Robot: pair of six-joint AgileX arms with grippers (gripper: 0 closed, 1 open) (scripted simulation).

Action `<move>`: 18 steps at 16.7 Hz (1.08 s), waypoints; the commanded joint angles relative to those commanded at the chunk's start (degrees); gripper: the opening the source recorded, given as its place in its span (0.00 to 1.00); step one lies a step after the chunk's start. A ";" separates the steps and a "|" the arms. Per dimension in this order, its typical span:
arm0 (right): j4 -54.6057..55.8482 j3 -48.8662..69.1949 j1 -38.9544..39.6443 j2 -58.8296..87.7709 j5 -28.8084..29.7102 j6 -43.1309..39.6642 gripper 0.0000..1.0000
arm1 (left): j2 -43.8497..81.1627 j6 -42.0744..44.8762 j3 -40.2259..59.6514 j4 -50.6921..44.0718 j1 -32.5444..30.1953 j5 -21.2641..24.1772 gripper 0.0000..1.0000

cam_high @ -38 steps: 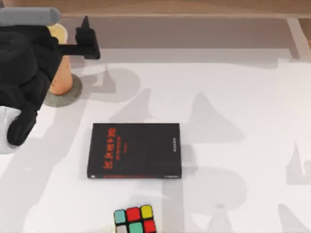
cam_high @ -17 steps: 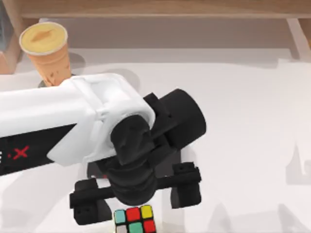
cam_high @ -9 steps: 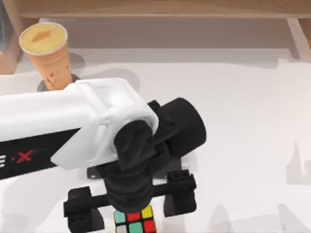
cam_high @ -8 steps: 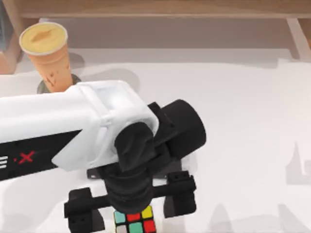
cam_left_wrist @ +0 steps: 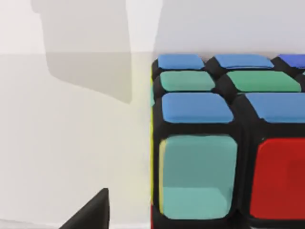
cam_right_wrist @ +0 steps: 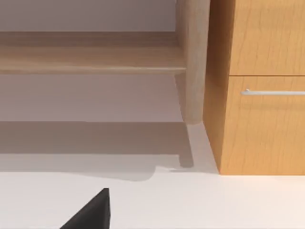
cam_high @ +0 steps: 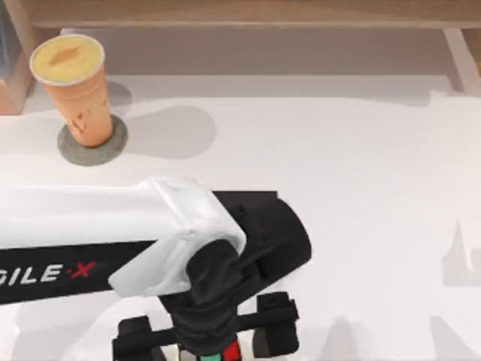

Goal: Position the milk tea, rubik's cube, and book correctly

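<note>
The milk tea (cam_high: 74, 89), an orange-tan cup with a creamy top, stands upright on a grey coaster (cam_high: 113, 143) at the far left. At the near edge, my left gripper (cam_high: 204, 342) is open with a finger on each side of the rubik's cube (cam_high: 225, 352). The wrist hides most of the cube. The left wrist view has the cube (cam_left_wrist: 224, 143) very close, with blue, green, teal and red stickers, and one dark fingertip (cam_left_wrist: 88, 214) beside it. The book is partly in view. One dark fingertip (cam_right_wrist: 90, 212) of my parked right gripper sits off to one side.
A black book (cam_high: 252, 201) lies mid-table, mostly under my left arm (cam_high: 90, 241). A wooden shelf edge (cam_high: 240, 13) runs along the back. In the right wrist view there is a wooden cabinet (cam_right_wrist: 262, 86) with a metal handle and a low shelf.
My left arm has moved toward the near edge and lowered over the cube, hiding more of it and of the black book. The milk tea has not moved.
</note>
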 joint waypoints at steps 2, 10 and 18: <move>0.00 0.00 0.00 0.00 0.00 0.00 1.00 | 0.11 0.00 -0.23 0.31 -0.01 0.00 1.00; 0.00 0.00 0.00 0.00 0.00 0.00 1.00 | 0.11 0.00 -0.23 0.31 -0.01 0.00 0.55; 0.00 0.00 0.00 0.00 0.00 0.00 1.00 | 0.11 0.00 -0.23 0.31 -0.01 0.00 0.00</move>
